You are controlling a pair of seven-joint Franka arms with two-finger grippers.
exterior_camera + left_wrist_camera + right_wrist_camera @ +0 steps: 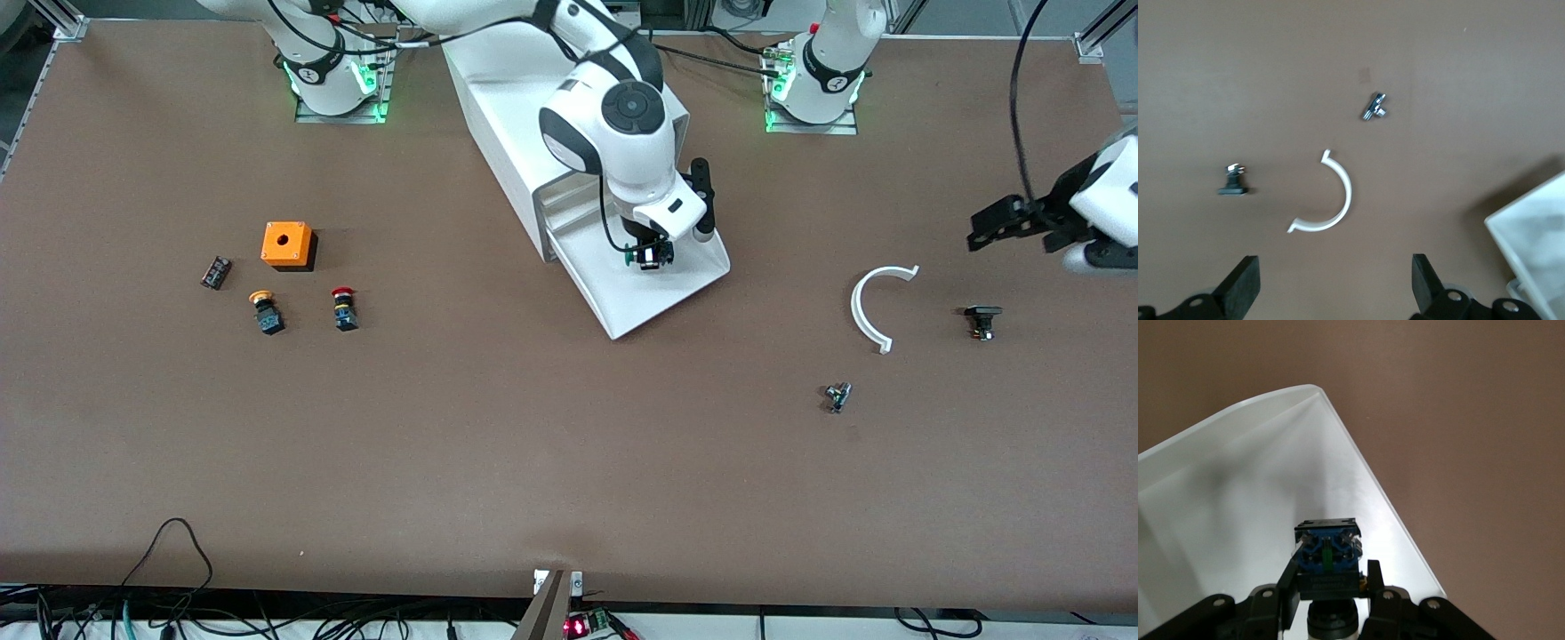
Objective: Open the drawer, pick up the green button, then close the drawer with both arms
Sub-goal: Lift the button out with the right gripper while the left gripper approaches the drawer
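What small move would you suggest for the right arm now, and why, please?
Probably lift straight up. The right gripper is shut on the button, held over the open drawer, so it should clear the walls before carrying it out. The left gripper is moving, open, over the table's left-arm end.

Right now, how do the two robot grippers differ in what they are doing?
The right gripper is shut on the button, holding it over the open drawer; the left gripper is open and holds nothing. The right gripper is at the cabinet in the table's middle; the left gripper is moving above the white curved piece toward the left arm's end. Both are black and two-fingered.
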